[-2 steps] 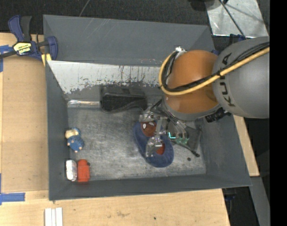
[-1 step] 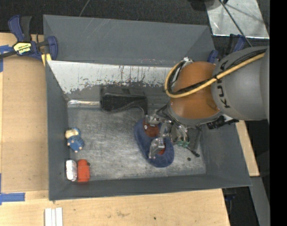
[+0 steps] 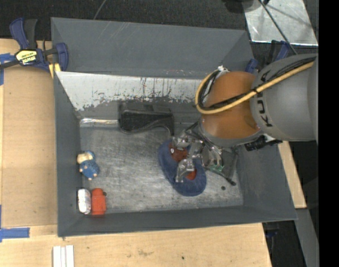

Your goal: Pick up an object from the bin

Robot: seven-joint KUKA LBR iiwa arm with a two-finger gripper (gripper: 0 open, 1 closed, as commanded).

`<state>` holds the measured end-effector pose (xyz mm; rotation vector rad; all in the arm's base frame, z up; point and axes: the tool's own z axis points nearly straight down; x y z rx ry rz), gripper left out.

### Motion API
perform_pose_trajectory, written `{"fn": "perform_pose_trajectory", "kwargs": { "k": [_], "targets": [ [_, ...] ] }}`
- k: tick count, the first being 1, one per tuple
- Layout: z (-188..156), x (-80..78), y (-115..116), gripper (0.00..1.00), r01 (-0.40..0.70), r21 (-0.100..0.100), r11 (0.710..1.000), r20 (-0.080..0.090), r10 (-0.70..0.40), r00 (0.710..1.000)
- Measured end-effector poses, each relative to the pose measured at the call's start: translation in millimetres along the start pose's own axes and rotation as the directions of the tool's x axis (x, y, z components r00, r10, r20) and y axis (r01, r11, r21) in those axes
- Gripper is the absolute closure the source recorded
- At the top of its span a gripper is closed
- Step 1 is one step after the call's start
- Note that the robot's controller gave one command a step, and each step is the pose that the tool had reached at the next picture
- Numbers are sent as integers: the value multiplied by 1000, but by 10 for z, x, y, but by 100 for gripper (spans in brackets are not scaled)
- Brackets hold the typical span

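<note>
**Status: gripper placed over a candidate; pick not yet made**

1. Arm position. The arm enters the bin (image 3: 66, 166) from the right. The gripper (image 3: 186, 168) sits low in the bin, right of centre and toward the near wall.

2. Object under the gripper. A blue, rounded, soft-looking object (image 3: 195, 187) lies on the bin floor directly beneath the gripper. Its near end shows clear of the tool and its far end is covered by it. The object appears to rest flat on the floor, with no part reading as raised. Contact between tool and object is likely but cannot be confirmed.

3. End effector state. How far the gripper is open cannot be told, because its tip shows from above as a cluster of small parts against the blue surface. Nothing can be seen gripped.

4. Other contents.
   - A black elongated object (image 3: 141, 120) lies along the far wall, near the gripper on its far-left side.
   - A small blue and yellow figure (image 3: 88, 164) lies at the left.
   - A red and white item (image 3: 91, 201) lies in the near left corner.
   - The last two are well apart from the gripper.

5. Progress (judged).
   - Done: the gripper is down at the blue object.
   - Left: secure the grip, verify it, and lift the object clear of the bin
</note>
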<state>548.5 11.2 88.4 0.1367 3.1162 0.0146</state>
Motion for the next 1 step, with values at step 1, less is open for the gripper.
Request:
{"fn": "perform_pose_trajectory", "kwargs": {
  "k": [1],
  "targets": [
    [-1781,-122,-275,100,277,7,961,-13,-277,961]
  ]
}}
